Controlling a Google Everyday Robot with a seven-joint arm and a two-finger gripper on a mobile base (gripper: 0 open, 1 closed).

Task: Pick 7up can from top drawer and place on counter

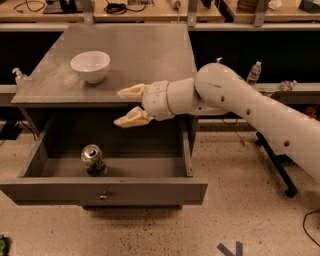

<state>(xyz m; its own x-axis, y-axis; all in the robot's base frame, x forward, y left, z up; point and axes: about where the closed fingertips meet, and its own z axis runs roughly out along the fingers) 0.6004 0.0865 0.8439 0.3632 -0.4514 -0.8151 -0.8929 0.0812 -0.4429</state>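
Note:
The 7up can (pixel 93 159) stands upright inside the open top drawer (pixel 105 191), left of its middle, silver top showing. My gripper (pixel 121 106) hangs in the air at the front edge of the counter (pixel 145 55), above the drawer and up and to the right of the can. Its two cream fingers (pixel 131 91) point left, spread apart with nothing between them. The white arm reaches in from the right.
A white bowl (pixel 90 65) sits on the counter's left part. A clear plastic bottle (pixel 254 73) stands behind the arm at right. A pale wooden bench with cables (pixel 115 7) runs along the back. A black stand leg (pixel 275 165) lies on the floor at right.

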